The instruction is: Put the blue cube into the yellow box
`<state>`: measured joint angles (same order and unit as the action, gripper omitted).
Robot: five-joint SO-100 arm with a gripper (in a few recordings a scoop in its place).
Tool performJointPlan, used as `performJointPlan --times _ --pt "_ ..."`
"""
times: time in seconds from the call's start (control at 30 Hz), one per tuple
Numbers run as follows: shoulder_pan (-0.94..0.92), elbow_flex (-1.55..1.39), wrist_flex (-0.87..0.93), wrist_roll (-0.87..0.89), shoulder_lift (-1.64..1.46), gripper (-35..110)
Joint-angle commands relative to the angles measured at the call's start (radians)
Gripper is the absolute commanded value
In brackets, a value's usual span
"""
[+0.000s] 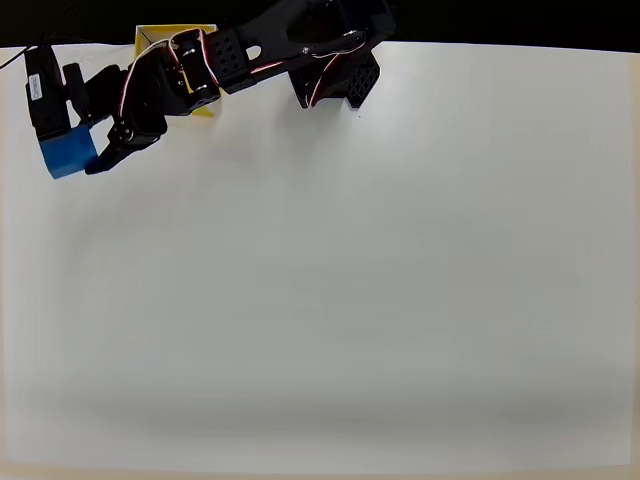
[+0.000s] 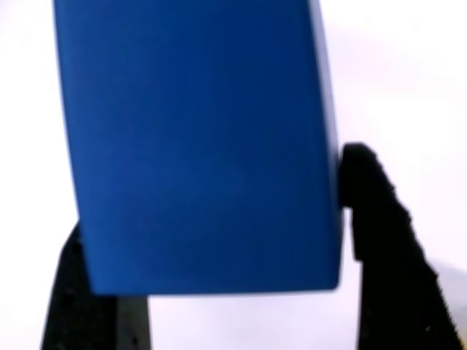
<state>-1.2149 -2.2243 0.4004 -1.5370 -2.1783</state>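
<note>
Overhead view shows the pincer (image 1: 82,140) pinching the blue cube (image 1: 68,152) at the frame's upper left, with the yellow box (image 1: 150,38) mostly hidden under the arm, so a misjudged release may land the cube on the counter (image 1: 350,280)

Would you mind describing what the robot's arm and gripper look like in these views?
In the overhead view the arm is black, built of blocky segments with small round holes, and thin red and white cables loop along its joints. The gripper is black too; in the wrist view its fingers are matte black, one with a finely toothed edge.
</note>
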Motion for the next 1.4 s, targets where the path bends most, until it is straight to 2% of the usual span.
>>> performJointPlan --times 0.0,0.23,0.47,0.9,1.37 --pt "-0.132 -0.046 0.034 -0.011 -0.213 15" --pt "-0.279 -0.164 0.072 -0.005 -0.313 14" --pt "-0.344 -0.288 0.132 -0.003 -0.405 14" --pt "-0.356 -0.497 0.298 -0.048 -0.595 14" --pt "-0.357 -0.537 0.417 -0.009 -0.657 13"
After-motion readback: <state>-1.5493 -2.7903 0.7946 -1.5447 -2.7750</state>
